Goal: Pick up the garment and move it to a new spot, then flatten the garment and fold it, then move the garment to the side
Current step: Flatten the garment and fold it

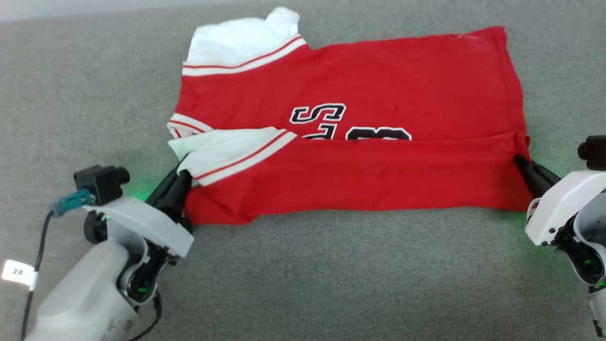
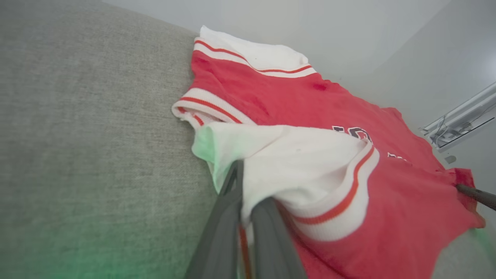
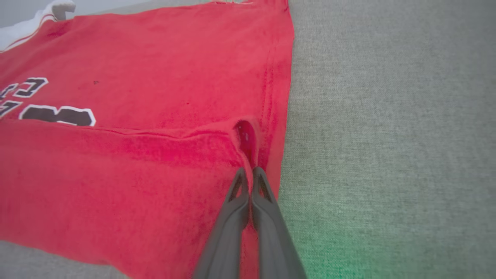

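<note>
Red garment [image 1: 369, 175], white striped ends, near edge folded over.

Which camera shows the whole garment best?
Head view: the whole garment lies in frame. Left wrist view shows its white sleeve end in the left tool; right wrist view its red hem end in the right tool.

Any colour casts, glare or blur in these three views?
Head view: green glow on the grey fabric surface beside the left gripper and right gripper. Left wrist view: green tint on the white sleeve of the bright red cloth garment. Right wrist view: near fingers blurred.
</note>
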Robot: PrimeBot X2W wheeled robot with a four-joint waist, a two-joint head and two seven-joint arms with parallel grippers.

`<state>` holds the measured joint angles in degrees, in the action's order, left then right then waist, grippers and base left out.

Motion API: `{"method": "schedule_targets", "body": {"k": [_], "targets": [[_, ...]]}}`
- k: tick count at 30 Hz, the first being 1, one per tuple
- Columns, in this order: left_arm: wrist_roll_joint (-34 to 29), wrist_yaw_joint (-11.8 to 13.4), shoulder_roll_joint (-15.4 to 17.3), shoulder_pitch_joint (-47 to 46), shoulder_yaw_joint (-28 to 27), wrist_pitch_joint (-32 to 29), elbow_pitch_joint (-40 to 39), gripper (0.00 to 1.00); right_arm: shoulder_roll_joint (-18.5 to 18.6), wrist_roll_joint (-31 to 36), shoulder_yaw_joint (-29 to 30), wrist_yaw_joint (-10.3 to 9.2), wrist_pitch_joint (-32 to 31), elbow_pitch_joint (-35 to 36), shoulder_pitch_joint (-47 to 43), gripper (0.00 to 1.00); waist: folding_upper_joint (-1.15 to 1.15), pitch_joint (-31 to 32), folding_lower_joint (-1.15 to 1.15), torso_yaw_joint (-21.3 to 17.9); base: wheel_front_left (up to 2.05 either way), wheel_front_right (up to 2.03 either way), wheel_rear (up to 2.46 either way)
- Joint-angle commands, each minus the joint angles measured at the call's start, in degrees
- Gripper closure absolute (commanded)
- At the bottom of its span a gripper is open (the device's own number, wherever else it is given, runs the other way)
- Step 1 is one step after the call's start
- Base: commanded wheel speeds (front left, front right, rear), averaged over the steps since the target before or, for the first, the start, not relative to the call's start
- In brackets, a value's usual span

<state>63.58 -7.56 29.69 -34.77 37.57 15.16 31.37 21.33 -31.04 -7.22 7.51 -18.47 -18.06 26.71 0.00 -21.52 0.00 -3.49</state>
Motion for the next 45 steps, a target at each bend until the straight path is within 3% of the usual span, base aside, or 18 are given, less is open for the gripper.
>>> {"method": "schedule_targets", "body": {"k": [1,7,11,14,20,23,26,31,38,40,41,42,43,44,45], "targets": [[-0.22,0.19,1.21,0.96,0.79,-0.26,1.75,0.00,-0.20,0.50,-0.19,-0.05,0.64,-0.53,0.72,0.00,0.00,1.79,0.00,-0.03,0.00,0.00,0.00],[-5.50,0.15,4.45,-2.17,3.92,-0.23,2.48,0.00,0.29,0.95,-0.50,-0.05,2.62,-1.47,0.45,0.00,0.00,4.98,0.00,-0.01,0.00,0.00,0.00],[-8.59,1.22,7.52,-3.80,6.16,-4.20,0.30,0.00,0.03,0.93,0.29,-0.04,3.91,-1.62,-0.89,0.00,0.00,7.47,0.00,0.29,0.00,0.00,0.00],[-6.87,2.44,9.48,-3.75,7.05,-11.68,-2.89,0.00,-0.24,0.93,0.38,-0.05,3.92,-1.27,-1.74,0.00,0.00,8.75,0.00,0.29,0.00,0.00,0.00],[2.92,7.10,13.55,-1.61,7.65,-32.27,-12.61,0.00,-0.97,0.27,-0.05,-0.04,3.50,-0.27,-3.24,0.00,0.00,9.47,0.00,-0.58,0.00,0.00,0.00],[6.46,8.86,15.56,-0.47,7.37,-37.76,-17.15,0.00,-0.98,-0.14,-0.52,-0.05,3.03,0.62,-3.71,0.00,0.00,9.15,0.00,-1.29,0.00,0.00,0.00],[9.16,9.99,16.26,0.37,7.57,-41.78,-18.96,0.00,-0.75,-0.64,-0.85,-0.04,2.43,1.80,-3.73,0.00,0.00,8.32,0.00,-2.16,0.00,0.00,0.00],[10.26,9.77,16.82,-0.27,8.06,-45.09,-17.03,0.00,-1.04,-0.84,0.01,-0.04,1.88,3.42,-2.18,0.00,0.00,6.44,0.00,-4.08,0.00,0.00,0.00],[12.54,8.27,13.59,-1.88,6.94,-44.60,-11.73,0.00,-1.59,-0.69,0.38,-0.04,1.53,4.61,-2.12,0.00,0.00,3.65,0.00,-5.73,0.00,0.00,0.00],[12.33,7.72,13.06,-2.20,7.35,-44.88,-10.55,0.15,-1.60,-0.54,0.53,-0.04,1.40,4.74,-2.01,0.00,0.00,3.19,0.00,-5.88,0.00,0.00,0.00],[12.23,7.30,12.73,-2.23,7.44,-44.77,-10.09,0.40,-1.61,-0.48,0.60,-0.04,1.38,4.86,-2.03,0.00,0.00,3.08,0.00,-5.89,0.00,0.00,0.00],[12.42,6.96,12.33,-2.26,7.47,-44.65,-9.71,0.55,-1.59,-0.40,0.65,-0.04,1.17,4.94,-2.08,0.00,0.00,2.99,0.00,-5.86,0.00,0.00,0.00],[12.57,6.58,11.89,-2.31,7.57,-44.62,-9.35,0.78,-1.55,-0.34,0.59,-0.04,0.89,5.02,-2.12,0.00,0.00,2.94,0.00,-5.81,0.00,0.00,0.00],[12.52,6.12,11.51,-2.39,7.72,-44.62,-9.10,0.93,-1.42,-0.32,0.36,-0.04,0.53,5.12,-2.15,0.00,0.00,2.94,0.00,-5.70,0.00,0.00,0.00],[12.29,5.80,11.24,-2.43,7.85,-44.42,-8.83,1.00,-1.24,-0.41,0.11,-0.04,0.02,5.20,-2.19,0.00,0.00,2.96,0.00,-5.55,0.00,0.00,0.00]]}}
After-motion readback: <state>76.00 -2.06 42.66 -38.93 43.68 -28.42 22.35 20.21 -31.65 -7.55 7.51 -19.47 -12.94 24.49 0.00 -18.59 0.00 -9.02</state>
